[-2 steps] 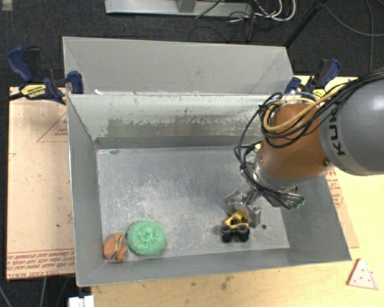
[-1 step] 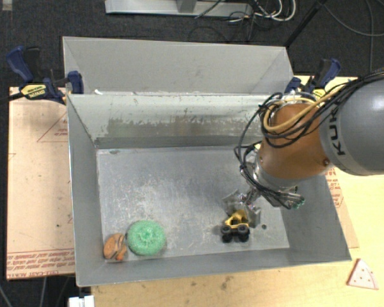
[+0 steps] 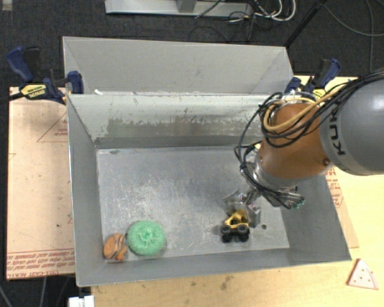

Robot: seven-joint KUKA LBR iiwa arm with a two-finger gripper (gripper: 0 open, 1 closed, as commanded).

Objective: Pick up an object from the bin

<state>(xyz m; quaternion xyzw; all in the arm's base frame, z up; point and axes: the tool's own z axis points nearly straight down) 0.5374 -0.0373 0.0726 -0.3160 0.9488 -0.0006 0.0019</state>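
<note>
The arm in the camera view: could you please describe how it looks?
The arm is a thick rounded grey link with black KU lettering. Its wrist wears an orange cover looped with yellow and black cables, ending in a small metal end effector.

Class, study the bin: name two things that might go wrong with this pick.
The small yellow toy lies close by the gripper and near the bin's front wall: a descent might nudge it against that wall rather than catch it. Its lumpy shape may also slip from a grasp.
</note>
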